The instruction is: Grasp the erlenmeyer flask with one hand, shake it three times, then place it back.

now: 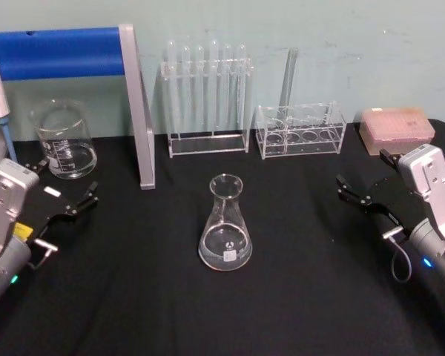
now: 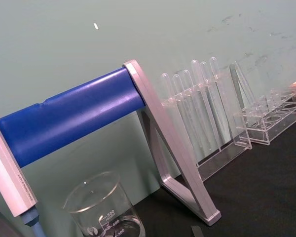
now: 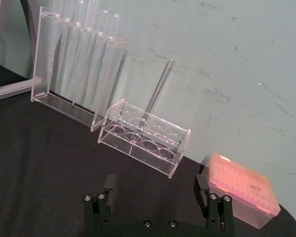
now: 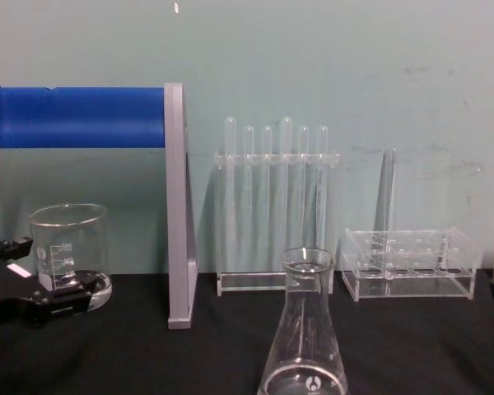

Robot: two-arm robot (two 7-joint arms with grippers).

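You had the clear glass conical erlenmeyer flask point(image 1: 225, 226) standing upright on the black tabletop point(image 1: 297, 297), just below the centre of the head view, with its small white round logo low on the side facing the camera; in the chest view it rose from the bottom edge, right of centre. Nothing touched it. Your left gripper point(image 1: 69, 176) sat at the left edge of the head view, its black fingers spread apart and gripping nothing, their tips close to the base of the cylindrical graduated glass beaker point(image 1: 64, 139) in the upper left. Your right gripper point(image 1: 363, 169) sat at the right edge, well apart from the flask, and the right wrist view showed its two fingers spread wide with bare table between them. Behind the flask, along the pale green wall, stood a tall clear acrylic rack of slim test tubes point(image 1: 206, 96), and to its right a low clear rack with round holes point(image 1: 300, 132) holding one leaning glass tube. A pink translucent box point(image 1: 397, 127) lay at the upper right, just behind the right gripper. A blue cylinder on a grey metal frame point(image 1: 59, 53) crossed the upper left.
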